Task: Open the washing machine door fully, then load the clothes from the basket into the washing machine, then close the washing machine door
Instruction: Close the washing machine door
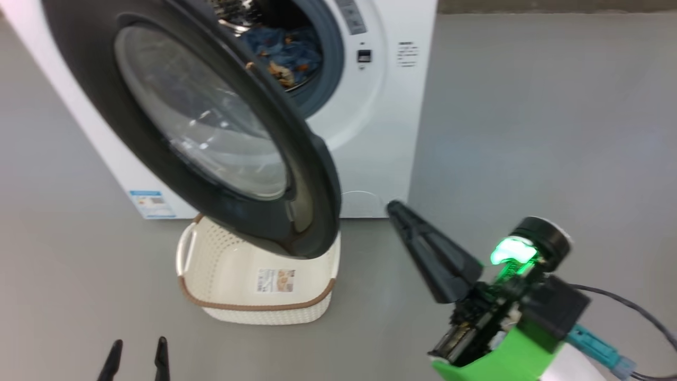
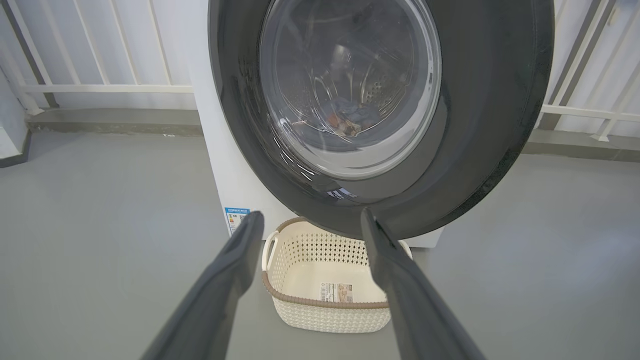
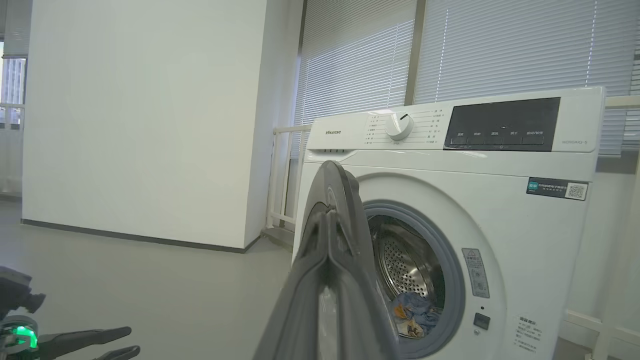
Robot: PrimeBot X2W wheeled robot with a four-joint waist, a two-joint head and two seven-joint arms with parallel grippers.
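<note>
At the lower left my left claw [image 1: 139, 343] hangs released over the grey floor [image 1: 63, 296], its two fingers [image 2: 235, 260] spread wide and grasping nothing. Just ahead of it the basket [image 1: 254, 307] sits on the floor against the foot of the washing machine [image 1: 370, 132], its label showing on the inside. The washing machine door [image 1: 201, 121] stands swung partway out, its black rim hanging over the basket's back edge in the head view. Past the door, the clothes [image 1: 285, 53] lie inside the drum, blue with orange-brown patches. On the right my right claw [image 1: 395, 207] is clenched, fingers pressed together on nothing, tip pointing at the machine's lower front and near the door's outer edge but apart from it.
</note>
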